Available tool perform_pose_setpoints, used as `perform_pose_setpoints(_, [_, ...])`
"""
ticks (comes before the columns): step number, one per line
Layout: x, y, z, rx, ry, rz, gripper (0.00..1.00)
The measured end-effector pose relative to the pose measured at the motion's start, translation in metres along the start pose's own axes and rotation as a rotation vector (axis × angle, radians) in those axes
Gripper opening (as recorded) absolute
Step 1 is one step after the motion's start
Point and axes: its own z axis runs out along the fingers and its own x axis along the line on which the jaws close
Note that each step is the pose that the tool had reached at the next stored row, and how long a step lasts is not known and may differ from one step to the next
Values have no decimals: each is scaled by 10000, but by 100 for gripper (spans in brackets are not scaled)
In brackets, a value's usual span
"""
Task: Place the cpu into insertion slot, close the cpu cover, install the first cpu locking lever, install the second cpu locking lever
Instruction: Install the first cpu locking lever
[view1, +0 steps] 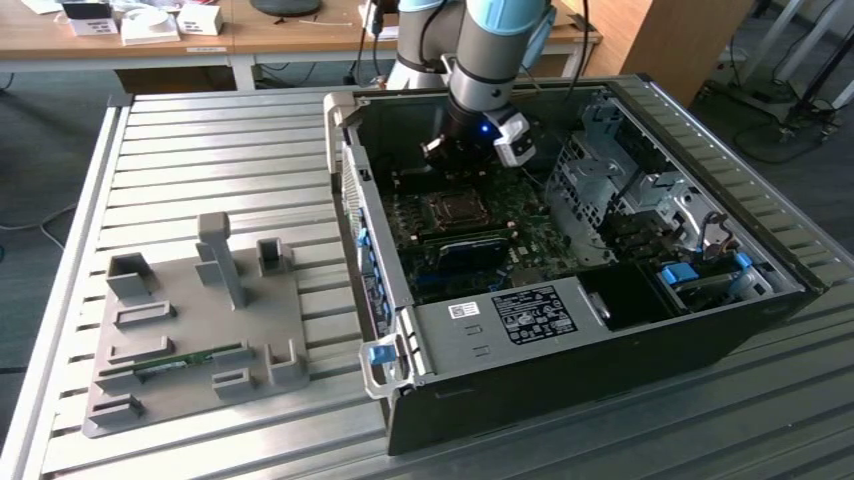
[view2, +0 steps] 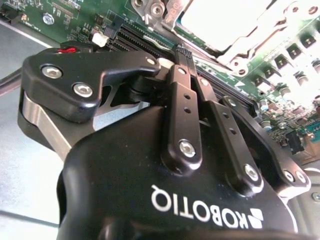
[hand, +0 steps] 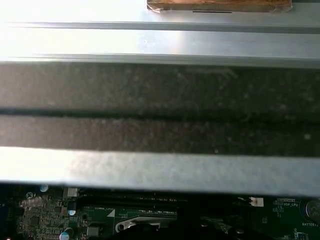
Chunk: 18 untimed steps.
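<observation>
The matte black tool (view2: 181, 54) has its two slim, bolted fingers drawn together at their ribbed tips, with nothing visible between them. It hangs low inside the open black steel computer case (view1: 574, 390), which lies on a ribbed pale metal surface (view1: 200, 150). In the second wrist view the tips sit just beside the edge of the cpu cover (view2: 252, 47), a glossy silver frame plate that seems to lie flat on the green motherboard (view2: 85, 15). Its cut-out centre shows a glaring pale square that looks like the cpu (view2: 220, 20). Whether the tips touch the frame cannot be told. Long black memory slots (view2: 135, 40) run close by the fingers. In the exterior view the square, silver-rimmed insertion slot (view1: 458, 208) lies just below the tool (view1: 461, 155). A grey moulded fixture tray (view1: 187, 320) rests well apart towards the exterior view's left.
</observation>
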Motion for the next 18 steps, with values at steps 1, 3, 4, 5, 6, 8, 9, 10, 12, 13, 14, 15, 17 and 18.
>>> perform_pose_setpoints(1, [0,6,1,0,0,0,11])
perform_pose_setpoints(3, [0,12,2,-1,0,-1,11])
perform_pose_setpoints(4, [0,15,2,0,1,-1,11])
perform_pose_setpoints(5, [0,17,3,0,1,0,11])
perform_pose_setpoints(6, [1,18,3,-1,0,-1,11])
perform_pose_setpoints(8, [1,20,3,-1,1,-1,11])
perform_pose_setpoints(9, [1,21,3,-2,0,0,11])
perform_pose_setpoints(10, [1,22,2,-2,0,-1,11])
perform_pose_setpoints(12, [1,23,-3,-1,0,0,11])
perform_pose_setpoints(13, [1,24,-5,-1,0,0,11])
perform_pose_setpoints(14, [1,25,-8,-2,0,0,11])
perform_pose_setpoints(15, [0,26,-11,-1,0,0,11])
perform_pose_setpoints(17, [0,28,-18,-1,1,0,11])
perform_pose_setpoints(18, [0,29,-22,-1,1,0,11])
